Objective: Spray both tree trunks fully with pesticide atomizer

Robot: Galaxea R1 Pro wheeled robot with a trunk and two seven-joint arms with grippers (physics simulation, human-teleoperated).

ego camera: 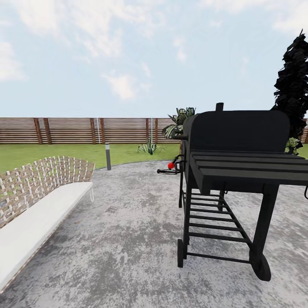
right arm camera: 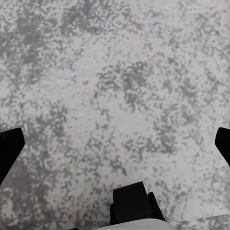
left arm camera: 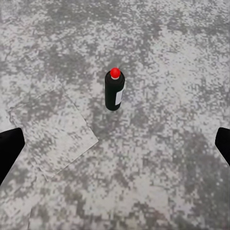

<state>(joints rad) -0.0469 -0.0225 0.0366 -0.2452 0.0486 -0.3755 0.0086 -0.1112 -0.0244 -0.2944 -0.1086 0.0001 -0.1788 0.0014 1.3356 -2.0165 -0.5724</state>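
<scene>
Through my left wrist camera I see the pesticide atomizer, a small black bottle with a red cap and a pale label (left arm camera: 115, 91), standing upright on the mottled grey paved ground (left arm camera: 158, 48), its long axis vertical and the red cap uppermost. What it holds I cannot tell, since the body is opaque. It stands clear of the left gripper (left arm camera: 115, 143), whose two black fingertips (left arm camera: 9, 148) sit at opposite edges of the picture, spread wide with nothing between them.

The right gripper (right arm camera: 115, 143) is spread just as wide over bare paving, and a black part of the rig cuts in at the edge of that view (which part, I cannot make out).

From the head camera I look across the paved patch at a black barrel grill on a slatted metal stand (ego camera: 239, 141), cut off at the right edge. A small red knob (ego camera: 170, 165) shows at its left side. A woven lattice bench with a white seat (ego camera: 38, 201) runs off the left edge. Beyond lie green lawn (ego camera: 51, 152), a short grey lamp post (ego camera: 108, 156) and the brown horizontal-slat wooden fence (ego camera: 68, 130). A dark narrow cypress-like tree (ego camera: 295, 85) is partly hidden behind the grill.
</scene>
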